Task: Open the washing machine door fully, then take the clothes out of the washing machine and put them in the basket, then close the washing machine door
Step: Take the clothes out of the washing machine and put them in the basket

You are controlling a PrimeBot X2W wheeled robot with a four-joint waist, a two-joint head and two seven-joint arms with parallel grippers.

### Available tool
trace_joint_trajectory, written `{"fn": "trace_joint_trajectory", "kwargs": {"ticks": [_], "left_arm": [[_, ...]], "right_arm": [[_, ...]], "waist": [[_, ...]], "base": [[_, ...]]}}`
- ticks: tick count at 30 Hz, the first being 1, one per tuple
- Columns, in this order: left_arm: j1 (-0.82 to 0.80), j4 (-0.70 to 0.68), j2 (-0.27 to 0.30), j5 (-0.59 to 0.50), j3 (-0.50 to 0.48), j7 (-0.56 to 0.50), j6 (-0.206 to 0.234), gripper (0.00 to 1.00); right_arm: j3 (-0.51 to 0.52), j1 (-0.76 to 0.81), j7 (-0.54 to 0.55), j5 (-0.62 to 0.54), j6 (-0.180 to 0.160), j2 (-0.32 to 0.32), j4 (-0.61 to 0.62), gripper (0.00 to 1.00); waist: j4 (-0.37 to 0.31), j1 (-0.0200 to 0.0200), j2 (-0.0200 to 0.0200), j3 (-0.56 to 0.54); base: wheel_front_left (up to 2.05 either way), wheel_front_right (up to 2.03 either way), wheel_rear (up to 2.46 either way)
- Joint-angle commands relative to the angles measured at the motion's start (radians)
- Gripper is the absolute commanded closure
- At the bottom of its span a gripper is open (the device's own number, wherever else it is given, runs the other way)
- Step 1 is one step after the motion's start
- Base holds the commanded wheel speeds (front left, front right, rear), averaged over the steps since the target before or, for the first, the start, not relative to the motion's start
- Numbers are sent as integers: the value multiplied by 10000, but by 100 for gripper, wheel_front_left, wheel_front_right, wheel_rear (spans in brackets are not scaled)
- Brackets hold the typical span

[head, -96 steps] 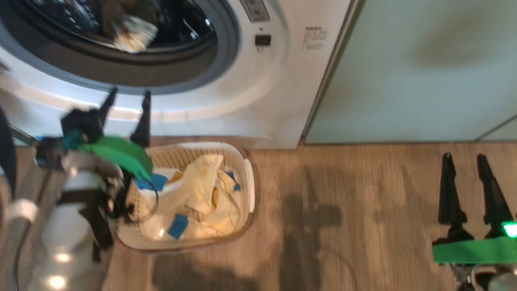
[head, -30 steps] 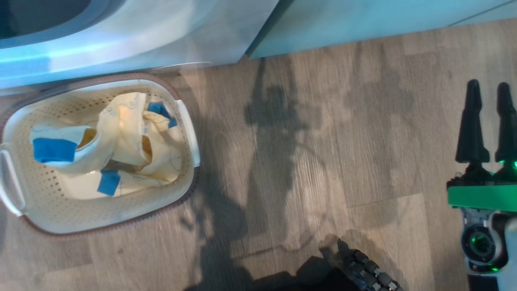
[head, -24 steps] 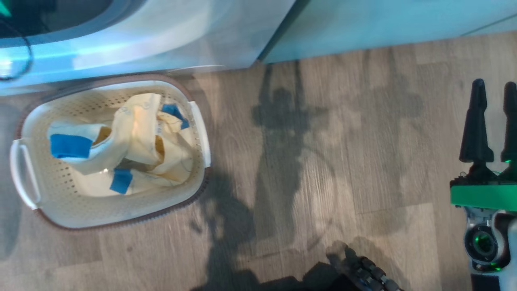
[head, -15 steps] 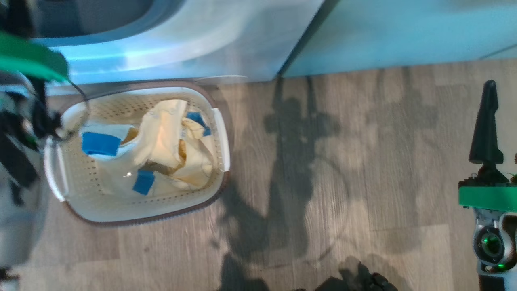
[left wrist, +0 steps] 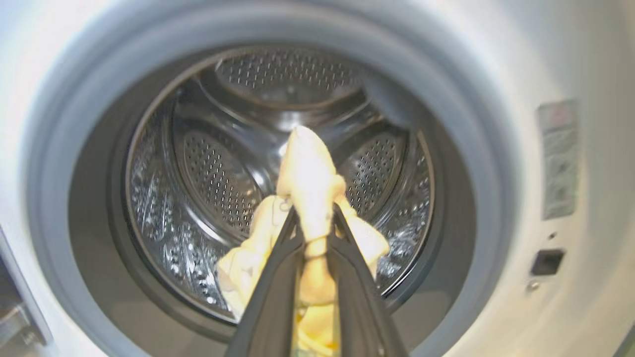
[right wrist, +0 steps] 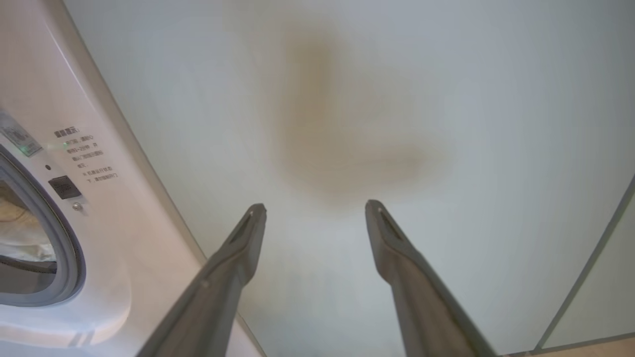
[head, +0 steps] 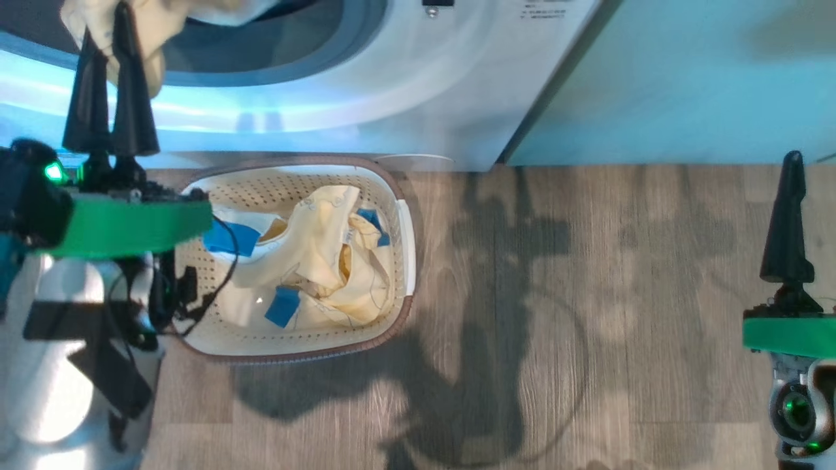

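Note:
My left gripper [head: 104,23] is shut on a pale yellow piece of the clothes [left wrist: 307,168], just in front of the washing machine's [head: 366,98] open mouth. The cloth bunches between the fingertips and hangs down over them, with the steel drum [left wrist: 208,163] behind it. Below, the cream basket [head: 294,356] stands on the floor against the machine and holds another pale yellow garment with blue patches [head: 320,261]. My right gripper [right wrist: 316,207] is open and holds nothing, off to the right facing a pale panel; one of its fingers [head: 787,228] shows in the head view. The washing machine door is out of view.
A pale green cabinet panel [head: 686,78] adjoins the washing machine on the right. Wood-look floor [head: 588,294] stretches between the basket and my right arm. My left forearm [head: 72,365] overlaps the basket's left edge.
The head camera has swung, so the whole picture shifted. My left gripper, open near the basket earlier, now stands shut on a cloth at the drum's mouth. The right gripper stays open.

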State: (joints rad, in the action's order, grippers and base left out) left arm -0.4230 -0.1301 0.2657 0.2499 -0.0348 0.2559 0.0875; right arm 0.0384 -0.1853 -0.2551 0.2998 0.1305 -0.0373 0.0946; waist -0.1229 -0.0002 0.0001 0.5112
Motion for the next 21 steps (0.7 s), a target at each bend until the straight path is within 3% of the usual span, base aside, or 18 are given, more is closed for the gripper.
{"fn": "trace_joint_trajectory", "kwargs": {"ticks": [1,14,21], "left_arm": [[115,-686,122,-254,-504,55,-82,100],[2140,-2774,-1530,-1378,-870,58,-894,100],[3010,-1153,-1860,-1206,-464,58,-1242,100]], "right_arm": [[-129,237,-67,-88,2,-129,317,0],[-194,569,-67,-271,2,-129,221,0],[-298,594,-67,-199,2,-129,242,0]], "waist": [[144,2,-1,-181],[619,2,-1,-1045],[609,2,-1,-998]], "base": [[0,0,0],[0,0,0],[0,0,0]]}}
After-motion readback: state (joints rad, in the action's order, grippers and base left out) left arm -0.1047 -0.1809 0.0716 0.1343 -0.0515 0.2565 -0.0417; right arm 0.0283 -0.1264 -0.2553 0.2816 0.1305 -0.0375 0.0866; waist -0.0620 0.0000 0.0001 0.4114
